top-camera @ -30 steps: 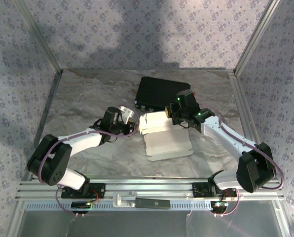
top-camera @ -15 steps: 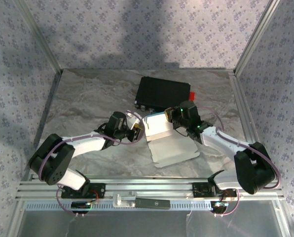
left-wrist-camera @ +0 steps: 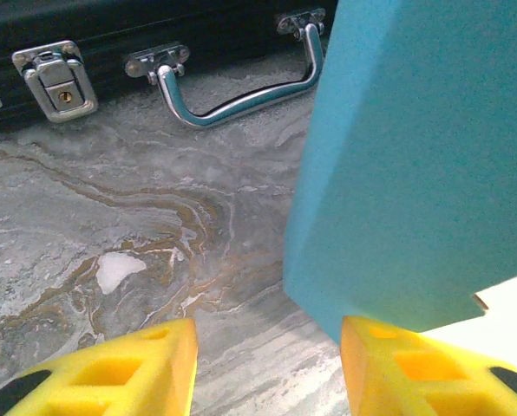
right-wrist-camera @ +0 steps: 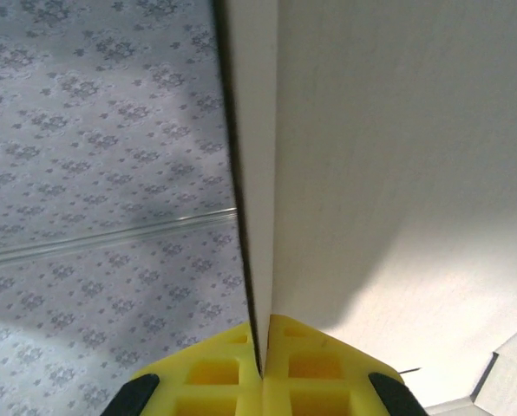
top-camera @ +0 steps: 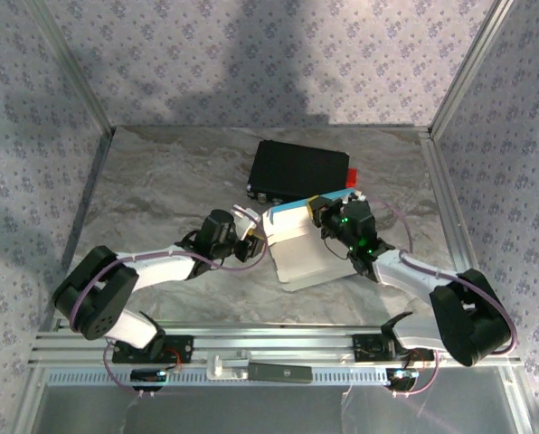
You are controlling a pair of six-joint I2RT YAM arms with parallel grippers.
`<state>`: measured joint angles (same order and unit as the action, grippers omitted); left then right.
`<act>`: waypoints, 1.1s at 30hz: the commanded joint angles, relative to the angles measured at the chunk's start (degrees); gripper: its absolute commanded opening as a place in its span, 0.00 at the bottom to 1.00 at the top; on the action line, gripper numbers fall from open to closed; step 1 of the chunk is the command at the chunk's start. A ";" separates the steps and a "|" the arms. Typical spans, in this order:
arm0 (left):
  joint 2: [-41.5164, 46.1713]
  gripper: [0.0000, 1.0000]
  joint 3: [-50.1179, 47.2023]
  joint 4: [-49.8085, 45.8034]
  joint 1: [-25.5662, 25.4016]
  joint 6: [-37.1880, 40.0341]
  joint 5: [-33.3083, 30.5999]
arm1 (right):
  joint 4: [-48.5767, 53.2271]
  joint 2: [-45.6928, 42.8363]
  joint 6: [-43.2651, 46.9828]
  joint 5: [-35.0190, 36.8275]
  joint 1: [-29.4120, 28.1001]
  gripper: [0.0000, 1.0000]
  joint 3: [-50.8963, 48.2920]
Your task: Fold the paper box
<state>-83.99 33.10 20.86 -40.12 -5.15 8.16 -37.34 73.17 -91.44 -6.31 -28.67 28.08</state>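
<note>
Though tilted, paper box (top-camera: 306, 251) lengthwise left-to-right

top external looks down from the near edge over the whole table (top-camera: 161, 181). wrist cameras sit close against the paper box (left-wrist-camera: 415, 156): left faces the far black case (left-wrist-camera: 198, 17), right the wall (right-wrist-camera: 94, 130).

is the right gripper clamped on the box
Yes, the right gripper is pinched shut on a white panel edge of the box.
</note>
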 commanded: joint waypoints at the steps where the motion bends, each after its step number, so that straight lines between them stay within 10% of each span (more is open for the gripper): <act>1: 0.49 0.47 0.44 0.77 -0.30 0.36 -0.70 | -7.78 -0.01 0.55 0.68 -0.55 0.00 -2.88; 33: -3.36 0.44 2.03 1.38 -1.14 2.18 -1.08 | -7.88 4.16 3.64 1.56 -1.72 0.00 -11.40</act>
<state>-86.35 33.28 20.86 -40.95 -4.80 6.55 -53.39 75.66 -89.52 -4.47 -30.04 17.87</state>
